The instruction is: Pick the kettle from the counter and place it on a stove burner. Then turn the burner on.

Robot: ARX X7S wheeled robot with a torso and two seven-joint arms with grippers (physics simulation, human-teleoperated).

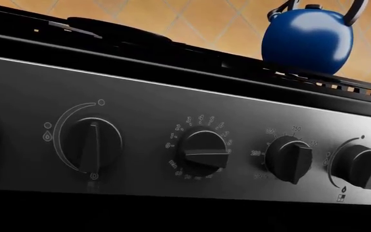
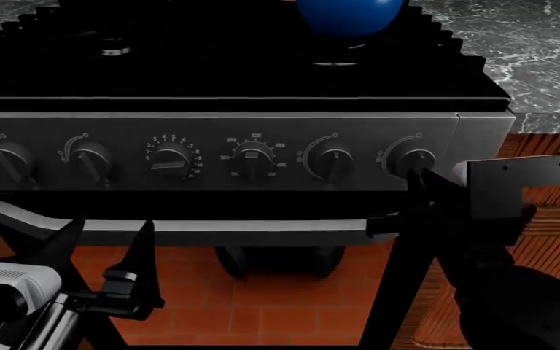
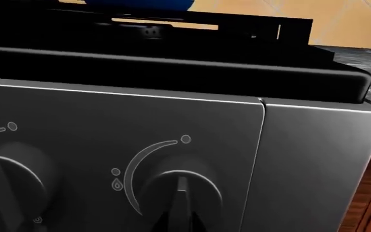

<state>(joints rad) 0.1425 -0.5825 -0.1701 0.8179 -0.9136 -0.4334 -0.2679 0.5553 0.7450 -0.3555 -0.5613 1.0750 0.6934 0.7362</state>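
Note:
The blue kettle (image 2: 348,14) (image 1: 308,41) stands upright on the stove's black grates at the right, over a stove burner whose silvery ring (image 2: 334,62) peeks out below it. Only a blue sliver of the kettle (image 3: 140,4) shows in the right wrist view. My right gripper (image 2: 418,179) (image 3: 179,222) is at the rightmost control knob (image 3: 182,193), its dark fingertips (image 3: 163,221) pressed either side of the knob's upright ridge. My left gripper (image 2: 105,248) hangs open and holds nothing, low in front of the oven door. The counter (image 2: 533,51) lies right of the stove.
Six knobs line the steel panel (image 2: 212,131); several appear in the left wrist view, such as one knob (image 1: 95,145). Another burner (image 2: 114,51) sits at the stove's left. The oven handle (image 2: 192,230) runs below the panel. Wooden cabinets (image 2: 553,240) stand at right.

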